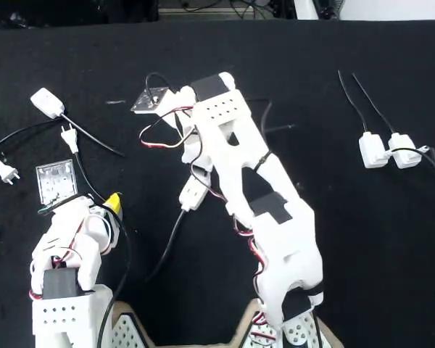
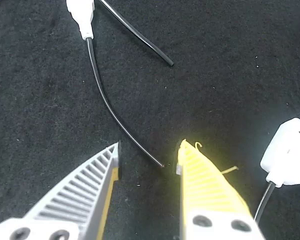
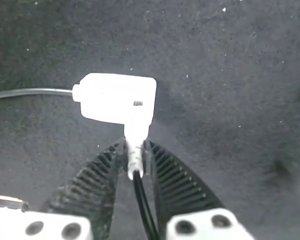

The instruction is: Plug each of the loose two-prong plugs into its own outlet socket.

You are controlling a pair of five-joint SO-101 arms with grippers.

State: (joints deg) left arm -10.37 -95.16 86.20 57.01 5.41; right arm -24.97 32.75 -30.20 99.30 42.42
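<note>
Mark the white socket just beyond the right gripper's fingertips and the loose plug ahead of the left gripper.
white socket [image 3: 117, 97]: right wrist view, middle of its body.
loose plug [image 2: 80, 10]: left wrist view, on its white body.

1. Light is even and comes from overhead. The black cloth [image 1: 362, 239] soaks it up, and almost no shadows show on it.
2. The white arm [image 1: 275, 217] is bright, with flat, washed-out faces.
3. The metal plate [image 1: 151, 99] throws a small glint.
4. Right wrist view: the socket [image 3: 117, 97] and plug [image 3: 135, 150] glare white. The cloth is grey around them and darker toward the corners.
5. Left wrist view: the yellow finger [image 2: 210, 195] is strongly lit, and the white block [image 2: 287, 150] is blown out.
</note>
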